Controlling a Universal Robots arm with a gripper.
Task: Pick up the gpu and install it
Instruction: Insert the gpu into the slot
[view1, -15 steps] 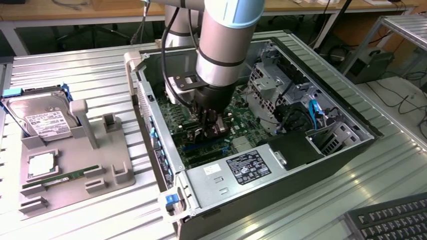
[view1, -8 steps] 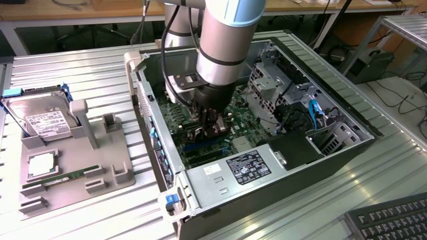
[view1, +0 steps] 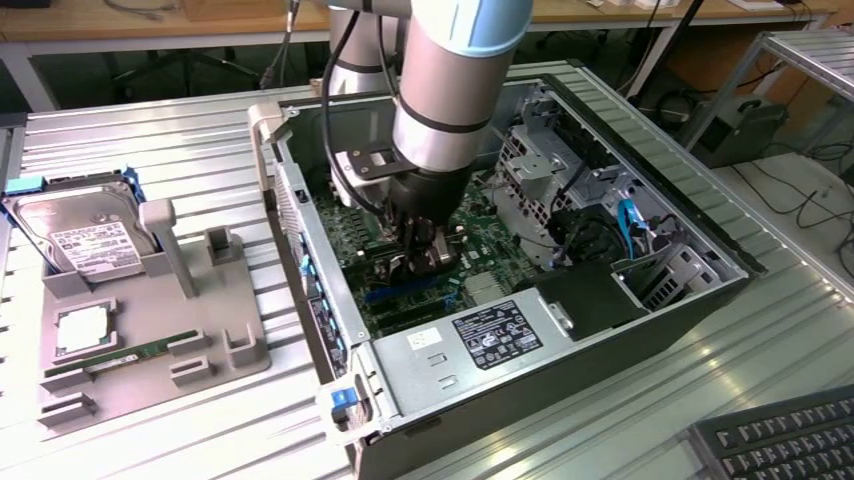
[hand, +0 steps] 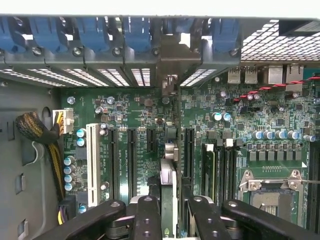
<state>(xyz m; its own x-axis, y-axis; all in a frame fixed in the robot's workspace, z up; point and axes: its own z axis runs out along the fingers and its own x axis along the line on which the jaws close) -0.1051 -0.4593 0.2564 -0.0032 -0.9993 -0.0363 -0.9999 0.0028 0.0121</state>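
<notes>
The gpu appears edge-on in the wrist view, a thin card standing upright over the green motherboard between the black expansion slots. Its silvery end bracket reaches the case's rear slot openings. My gripper is shut on the gpu, with a black finger on each side of the card. In the exterior view my gripper is lowered deep inside the open computer case, and it hides most of the card. Whether the card sits fully in its slot I cannot tell.
Left of the case stands a grey holder with a hard drive, a processor and a memory stick. A power supply fills the case's near end. A keyboard lies at the lower right. A cable bundle lies beside the white slot.
</notes>
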